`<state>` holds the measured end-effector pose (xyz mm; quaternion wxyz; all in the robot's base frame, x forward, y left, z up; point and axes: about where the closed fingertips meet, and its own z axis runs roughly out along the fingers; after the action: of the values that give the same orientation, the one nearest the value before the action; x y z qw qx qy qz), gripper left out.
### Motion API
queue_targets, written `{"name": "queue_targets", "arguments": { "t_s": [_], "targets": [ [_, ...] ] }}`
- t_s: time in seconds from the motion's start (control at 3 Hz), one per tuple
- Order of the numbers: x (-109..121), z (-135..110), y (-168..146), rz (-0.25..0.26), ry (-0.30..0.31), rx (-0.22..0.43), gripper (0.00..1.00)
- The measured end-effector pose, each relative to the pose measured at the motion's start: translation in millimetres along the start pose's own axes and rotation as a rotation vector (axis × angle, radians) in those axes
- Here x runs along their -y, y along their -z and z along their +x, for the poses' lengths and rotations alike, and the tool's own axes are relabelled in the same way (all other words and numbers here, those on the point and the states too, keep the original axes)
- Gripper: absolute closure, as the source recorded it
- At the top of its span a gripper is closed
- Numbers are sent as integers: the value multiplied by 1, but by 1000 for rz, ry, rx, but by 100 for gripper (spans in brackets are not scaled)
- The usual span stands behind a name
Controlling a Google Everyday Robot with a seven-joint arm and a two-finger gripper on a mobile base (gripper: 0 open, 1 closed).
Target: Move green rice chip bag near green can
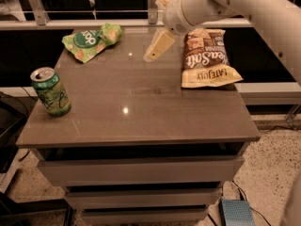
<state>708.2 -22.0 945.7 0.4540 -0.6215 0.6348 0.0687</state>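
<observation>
**Camera view: arm slanting over the bench's rear**

The white arm [244, 4] is slanting in over the bench's [141, 107] right rear corner. Its gripper [158, 47] is hovering mid-rear, beside the brown chip bag [207, 58]; its grip cannot be told. The green rice chip bag [91, 40] is lying at the left rear corner, and the green can [51, 91] is standing upright by the left edge.

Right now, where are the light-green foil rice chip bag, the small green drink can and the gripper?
light-green foil rice chip bag [89, 40]: camera view, on its round logo.
small green drink can [51, 95]: camera view, on its label.
gripper [154, 51]: camera view, its tip, above the table [141, 119].
</observation>
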Motion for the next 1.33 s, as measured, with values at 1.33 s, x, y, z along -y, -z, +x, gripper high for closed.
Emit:
{"name": "queue_targets", "arguments": {
  "t_s": [1.33],
  "targets": [
    [31, -61, -194, -12, -26, 95, 0]
  ]
}}
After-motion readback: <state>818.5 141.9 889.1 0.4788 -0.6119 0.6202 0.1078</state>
